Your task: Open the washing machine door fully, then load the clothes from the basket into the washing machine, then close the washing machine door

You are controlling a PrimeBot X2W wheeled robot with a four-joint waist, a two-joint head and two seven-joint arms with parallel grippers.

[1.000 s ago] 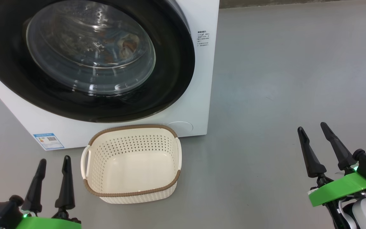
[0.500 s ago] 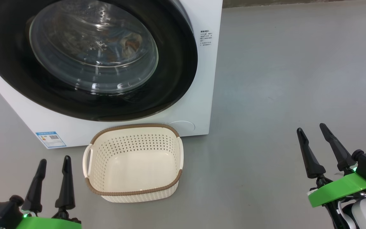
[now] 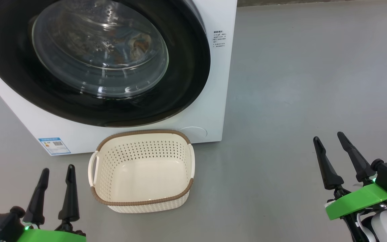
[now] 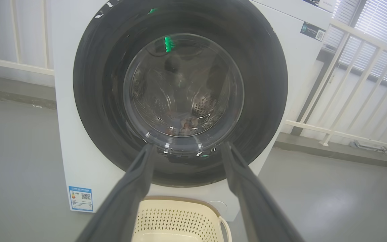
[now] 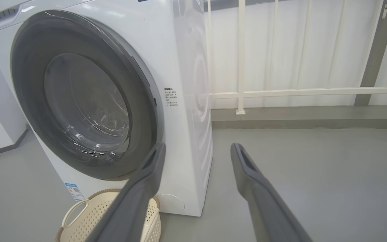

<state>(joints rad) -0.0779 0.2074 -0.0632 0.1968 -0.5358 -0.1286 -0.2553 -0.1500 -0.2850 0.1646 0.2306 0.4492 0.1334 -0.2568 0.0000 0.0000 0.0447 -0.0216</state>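
The left gripper (image 3: 57, 168) and right gripper (image 3: 328, 136), two pairs of dark tapered fingers, are hanging spread and empty, placed as a second ago. One perforated cream basket (image 3: 139, 202) is sitting empty just before the one white washing machine (image 3: 222, 84). The glossy, black-rimmed washing machine door (image 3: 186, 77) is lying shut, with the clothes (image 3: 136, 43) showing dimly behind its bulging glass.

smooth grey floor (image 3: 297, 84), white railing (image 5: 307, 91), slatted blinds (image 4: 371, 20) behind it
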